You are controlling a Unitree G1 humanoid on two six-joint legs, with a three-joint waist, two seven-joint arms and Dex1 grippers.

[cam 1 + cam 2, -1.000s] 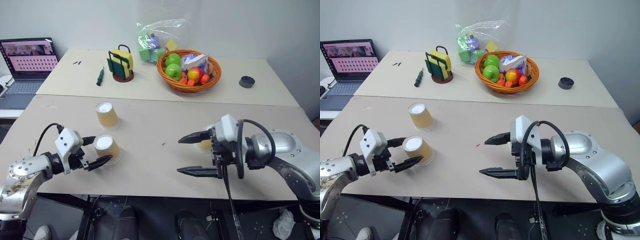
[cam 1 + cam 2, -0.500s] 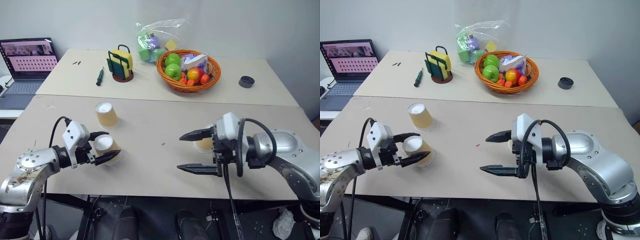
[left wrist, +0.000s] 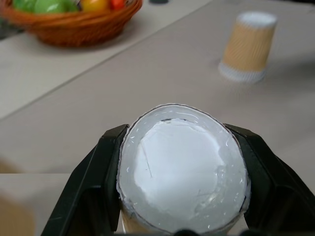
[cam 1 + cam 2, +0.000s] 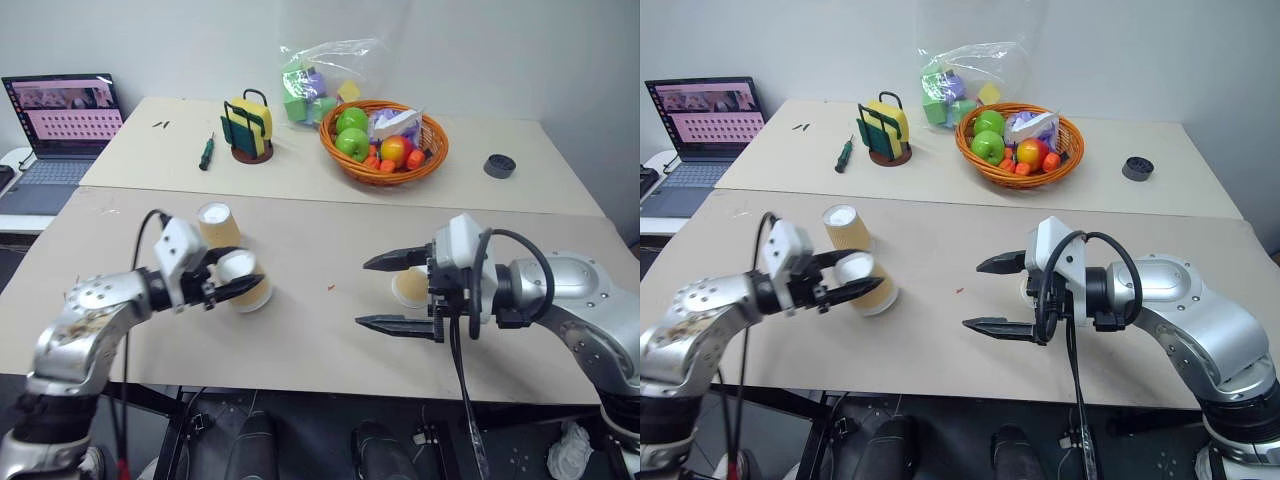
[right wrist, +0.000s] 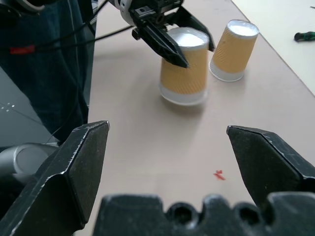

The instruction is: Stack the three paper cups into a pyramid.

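my left gripper point(image 4: 232, 282) clamped on an upside-down paper cup point(image 4: 247, 282), second cup point(image 4: 218, 224) just behind it on the tabletop point(image 4: 300, 330), third cup point(image 4: 409, 286) beside my wide-open, empty right gripper point(image 4: 385, 293)
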